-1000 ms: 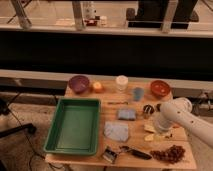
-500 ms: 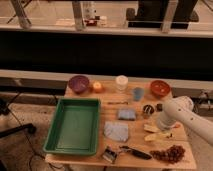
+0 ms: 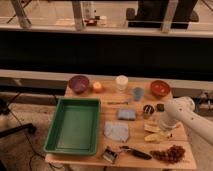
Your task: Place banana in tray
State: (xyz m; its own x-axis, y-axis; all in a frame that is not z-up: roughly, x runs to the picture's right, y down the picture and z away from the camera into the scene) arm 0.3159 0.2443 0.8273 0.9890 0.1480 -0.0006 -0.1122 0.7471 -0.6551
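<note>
The green tray (image 3: 76,101) lies on the left half of the wooden table and holds nothing. The banana (image 3: 156,136) lies as a pale yellow shape near the table's right side, well to the right of the tray. My white arm comes in from the right, and my gripper (image 3: 161,125) hangs at its end, directly over or touching the banana. The arm's bulk hides where the gripper meets the fruit.
Along the back stand a purple bowl (image 3: 78,83), an orange (image 3: 97,86), a white cup (image 3: 121,82), a blue cup (image 3: 138,93) and an orange bowl (image 3: 160,88). A blue sponge (image 3: 126,114), grey cloth (image 3: 116,131), dark can (image 3: 148,110), black-handled tool (image 3: 135,152) and grapes (image 3: 170,153) lie nearer.
</note>
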